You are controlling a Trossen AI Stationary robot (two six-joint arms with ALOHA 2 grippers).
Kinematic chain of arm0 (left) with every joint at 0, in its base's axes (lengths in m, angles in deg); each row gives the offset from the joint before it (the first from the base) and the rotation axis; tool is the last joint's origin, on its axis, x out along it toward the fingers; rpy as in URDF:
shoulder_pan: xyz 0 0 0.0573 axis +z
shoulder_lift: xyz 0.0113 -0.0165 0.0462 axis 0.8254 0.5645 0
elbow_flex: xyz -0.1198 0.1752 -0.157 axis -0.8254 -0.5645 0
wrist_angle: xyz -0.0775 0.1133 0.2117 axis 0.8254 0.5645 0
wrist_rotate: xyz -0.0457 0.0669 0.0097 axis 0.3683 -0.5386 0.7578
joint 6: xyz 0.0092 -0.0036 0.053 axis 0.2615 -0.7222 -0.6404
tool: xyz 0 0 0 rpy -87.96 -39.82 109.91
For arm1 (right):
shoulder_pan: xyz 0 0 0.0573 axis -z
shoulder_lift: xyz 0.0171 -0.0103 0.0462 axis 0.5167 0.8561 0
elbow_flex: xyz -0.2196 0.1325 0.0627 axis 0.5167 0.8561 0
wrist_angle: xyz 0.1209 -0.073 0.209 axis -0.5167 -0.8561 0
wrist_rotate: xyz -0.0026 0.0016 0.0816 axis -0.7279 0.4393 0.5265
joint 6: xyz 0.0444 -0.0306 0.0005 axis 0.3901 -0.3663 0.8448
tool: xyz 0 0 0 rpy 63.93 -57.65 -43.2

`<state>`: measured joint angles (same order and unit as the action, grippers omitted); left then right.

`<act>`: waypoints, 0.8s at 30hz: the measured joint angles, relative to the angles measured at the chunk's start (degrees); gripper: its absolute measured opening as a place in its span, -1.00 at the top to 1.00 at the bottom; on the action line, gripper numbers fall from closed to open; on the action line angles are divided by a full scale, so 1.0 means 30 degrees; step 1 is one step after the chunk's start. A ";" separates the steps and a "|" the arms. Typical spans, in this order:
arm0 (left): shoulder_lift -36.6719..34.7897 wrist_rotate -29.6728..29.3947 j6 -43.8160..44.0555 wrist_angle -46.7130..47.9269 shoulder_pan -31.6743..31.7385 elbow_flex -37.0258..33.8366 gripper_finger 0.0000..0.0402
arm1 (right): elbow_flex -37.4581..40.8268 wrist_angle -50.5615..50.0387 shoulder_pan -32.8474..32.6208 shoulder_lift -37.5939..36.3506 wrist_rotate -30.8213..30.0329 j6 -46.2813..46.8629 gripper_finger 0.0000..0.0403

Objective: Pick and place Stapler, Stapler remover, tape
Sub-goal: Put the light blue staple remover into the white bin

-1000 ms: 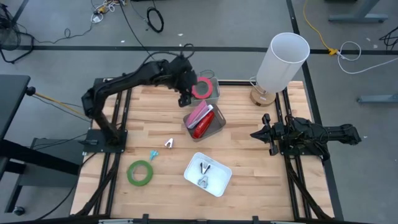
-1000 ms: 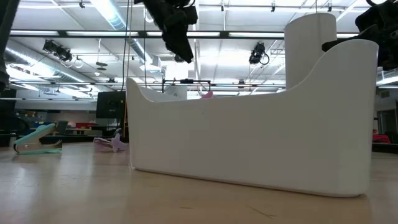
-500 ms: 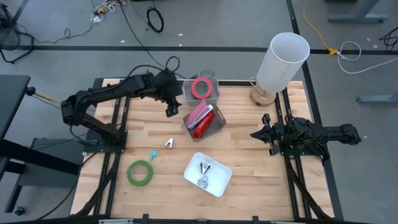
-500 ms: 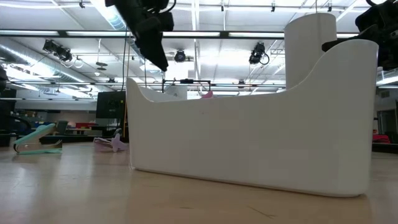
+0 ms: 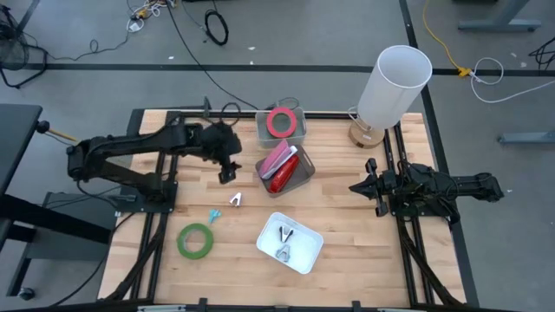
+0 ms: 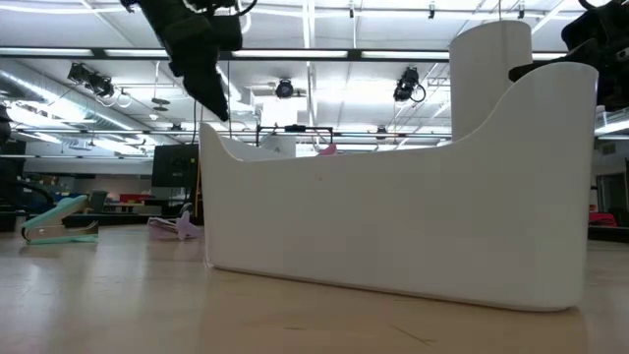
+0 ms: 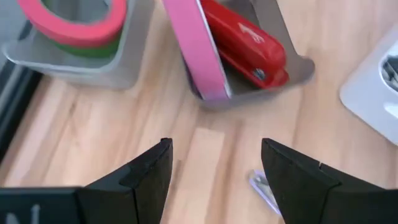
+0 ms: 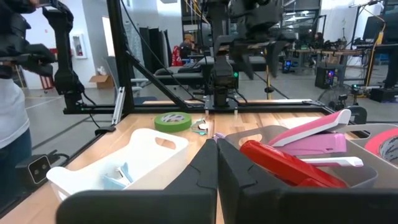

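My left gripper (image 5: pixel 230 170) (image 7: pixel 214 167) hangs open above bare wood, left of the grey tray (image 5: pixel 303 178) that holds a pink stapler (image 7: pixel 200 50) and a red stapler (image 7: pixel 249 42). It holds nothing. A red-pink tape roll (image 5: pixel 279 121) lies on a green one (image 7: pixel 84 51) in a clear box at the far edge. Another green tape roll (image 5: pixel 197 240) lies flat on the table at the near left. A pale stapler remover (image 5: pixel 236 199) (image 7: pixel 263 186) and a teal one (image 5: pixel 212 215) lie on the wood. My right gripper (image 5: pixel 357 186) (image 8: pixel 215 163) waits shut at the right side.
A white tray (image 5: pixel 305 253) (image 6: pixel 393 226) with metal stapler removers inside stands near the front middle. A white lamp (image 5: pixel 395 82) stands at the far right corner. The pale and teal stapler removers lie between the green tape roll and the grey tray.
My left gripper has drawn back from over the tape box toward the table's left and near side and has sunk a little, staying open with nothing between its fingers. Nothing on the table has moved.
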<state>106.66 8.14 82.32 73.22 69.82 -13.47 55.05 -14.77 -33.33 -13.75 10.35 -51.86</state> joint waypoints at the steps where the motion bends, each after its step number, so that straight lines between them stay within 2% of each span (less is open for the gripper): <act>1: -0.0210 -0.0020 0.0255 0.0006 -0.0281 -0.0249 -0.24 | 0.0000 -0.0003 -0.0003 0.0000 -0.0003 0.0000 0.99; 17: -0.1050 0.0046 0.6476 0.1772 -0.4260 -0.2346 -0.24 | -0.0003 0.0000 -0.0007 0.0000 -0.0003 -0.0003 0.99; 24: -0.1036 0.0052 0.9502 0.3622 -0.6093 -0.2554 -0.24 | 0.0000 0.0000 -0.0001 0.0000 -0.0007 -0.0004 0.99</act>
<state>103.55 8.29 110.83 84.08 51.54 -21.14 55.05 -14.77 -33.33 -13.75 10.34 -51.87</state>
